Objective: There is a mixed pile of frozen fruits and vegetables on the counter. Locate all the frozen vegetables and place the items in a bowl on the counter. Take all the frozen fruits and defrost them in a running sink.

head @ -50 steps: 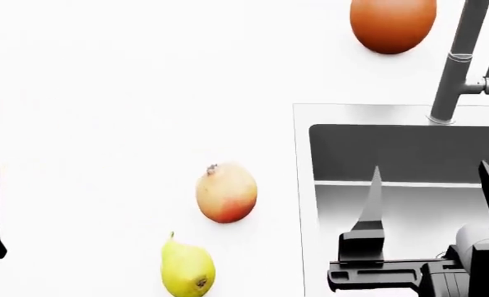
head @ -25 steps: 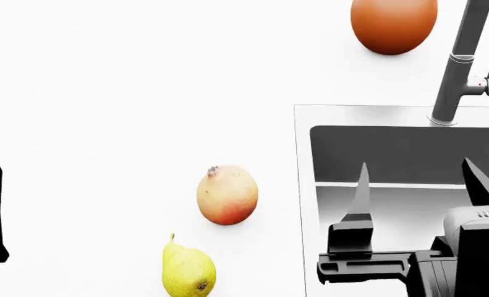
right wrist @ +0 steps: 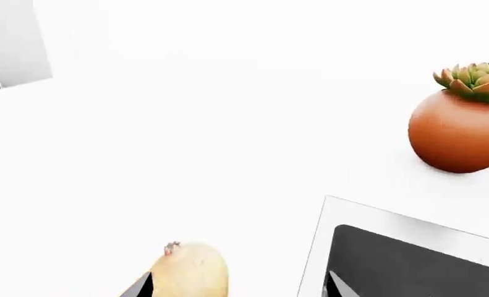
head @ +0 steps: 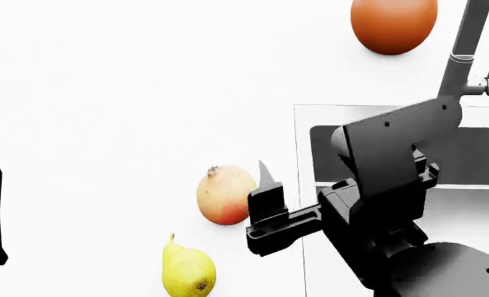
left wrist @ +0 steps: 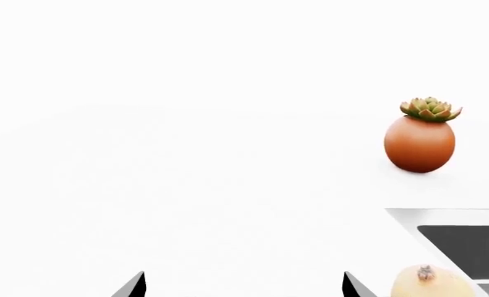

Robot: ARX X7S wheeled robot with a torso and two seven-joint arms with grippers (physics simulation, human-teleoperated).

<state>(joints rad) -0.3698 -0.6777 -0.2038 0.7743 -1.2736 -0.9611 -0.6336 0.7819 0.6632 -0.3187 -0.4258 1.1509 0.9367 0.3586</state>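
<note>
The yellow-red pomegranate (head: 226, 195) lies on the white counter (head: 104, 93), with the yellow-green pear (head: 187, 272) just in front of it. My right gripper (right wrist: 237, 286) is open and empty. It hovers over the counter's edge between the pomegranate (right wrist: 190, 270) and the sink (head: 298, 130). One of its fingers (head: 266, 187) stands right beside the pomegranate; the other is over the sink's left edge. My left gripper (left wrist: 244, 288) is open and empty over bare counter, left of the pomegranate (left wrist: 434, 281). The carrot, eggplant and bowl are out of view.
A round orange pot (head: 392, 25) holding a succulent (left wrist: 429, 109) stands on the counter behind the sink. The grey faucet (head: 463, 55) rises at the sink's back edge. My right arm (head: 384, 167) covers much of the basin.
My right arm has swung left from over the sink basin to the counter edge, bringing its gripper beside the pomegranate. The left gripper and the fruits have not moved.
</note>
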